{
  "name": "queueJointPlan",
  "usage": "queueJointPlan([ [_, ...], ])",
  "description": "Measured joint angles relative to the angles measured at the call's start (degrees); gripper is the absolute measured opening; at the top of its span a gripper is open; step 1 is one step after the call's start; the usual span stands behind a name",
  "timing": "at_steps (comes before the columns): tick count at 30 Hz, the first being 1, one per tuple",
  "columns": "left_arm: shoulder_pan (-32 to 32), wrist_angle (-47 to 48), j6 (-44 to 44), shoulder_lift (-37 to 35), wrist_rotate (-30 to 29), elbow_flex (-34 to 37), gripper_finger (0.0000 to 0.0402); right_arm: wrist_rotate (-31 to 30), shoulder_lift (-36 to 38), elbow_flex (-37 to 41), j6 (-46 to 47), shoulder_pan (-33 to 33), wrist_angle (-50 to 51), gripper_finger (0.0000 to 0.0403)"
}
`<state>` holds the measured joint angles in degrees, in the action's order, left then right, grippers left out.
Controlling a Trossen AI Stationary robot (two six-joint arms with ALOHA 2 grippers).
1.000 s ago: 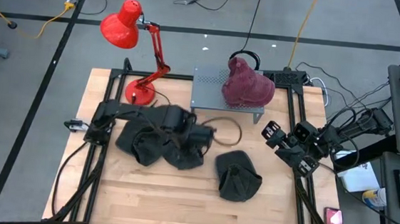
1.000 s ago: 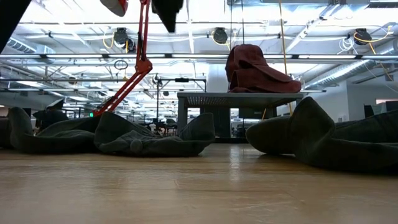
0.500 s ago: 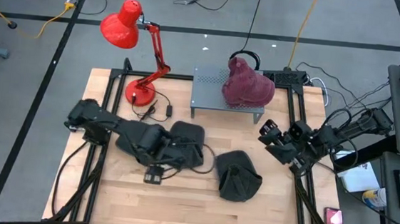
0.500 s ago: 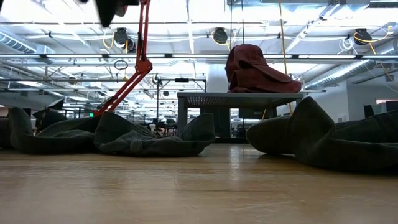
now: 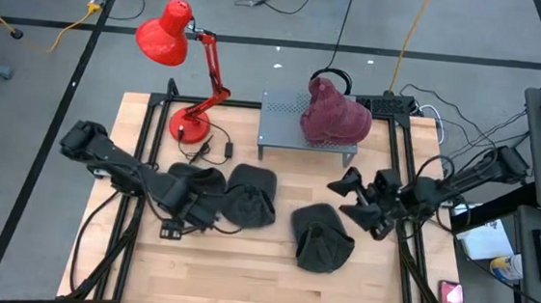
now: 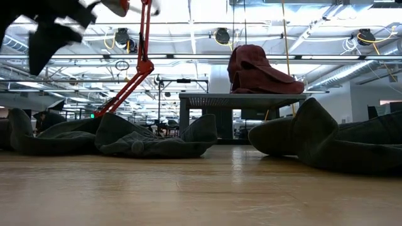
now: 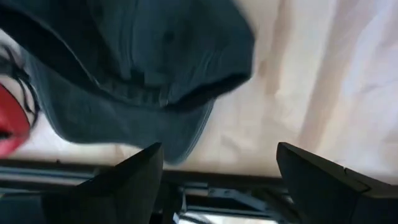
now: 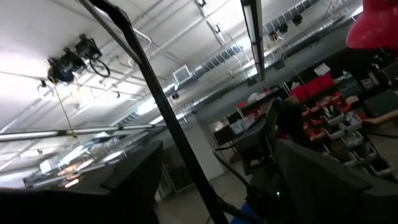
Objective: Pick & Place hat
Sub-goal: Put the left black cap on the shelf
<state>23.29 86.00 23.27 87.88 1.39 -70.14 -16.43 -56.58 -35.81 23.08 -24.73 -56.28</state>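
Note:
Two dark grey hats [image 5: 195, 189] [image 5: 250, 198] lie side by side on the wooden table, left of centre, and a third dark hat [image 5: 322, 238] lies crumpled right of centre. A maroon hat [image 5: 334, 116] sits on a grey perforated stand [image 5: 283, 109] at the far edge. My left gripper [image 5: 173, 229] hovers open just near of the leftmost hat; its wrist view shows a dark hat [image 7: 137, 62] ahead of the spread fingers. My right gripper [image 5: 346, 201] is open in the air, right of the third hat, touching nothing.
A red desk lamp [image 5: 177, 43] stands at the far left, its base [image 5: 190, 124] on the table beside a loose cable. Black frame rails [image 5: 402, 268] run along both table sides. Bare wood lies along the near edge [image 5: 241, 285]. Cables and equipment crowd the right.
My left arm has swung from over the dark hats near the table's middle toward the left and near edges, its gripper now beside the leftmost hat. My right gripper has moved toward the table's left, closer to the third hat. The hats have stayed put.

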Motion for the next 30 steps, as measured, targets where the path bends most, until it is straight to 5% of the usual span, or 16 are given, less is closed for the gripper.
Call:
queueJointPlan([
  [10, 0.9, -8.9, 4.3, -0.5, -0.4, 17.6, 0.0300, 0.0, -5.3, 0.0, 0.2, 0.0, -3.6, 0.0317],
  [22, 0.7, -20.5, 4.2, -0.5, 0.0, 26.1, 0.0296, 0.0, -5.5, 0.0, -0.2, 0.0, -8.0, 0.0315],
  [25, 0.7, -20.6, 3.6, -0.5, 0.0, 26.1, 0.0255, 0.0, -5.5, 0.0, -0.2, 0.0, -9.4, 0.0315],
  [30, 0.7, -20.9, 4.8, -0.5, 0.4, 26.1, 0.0126, 0.0, -5.5, 0.0, -0.2, 0.0, -12.6, 0.0311],
])
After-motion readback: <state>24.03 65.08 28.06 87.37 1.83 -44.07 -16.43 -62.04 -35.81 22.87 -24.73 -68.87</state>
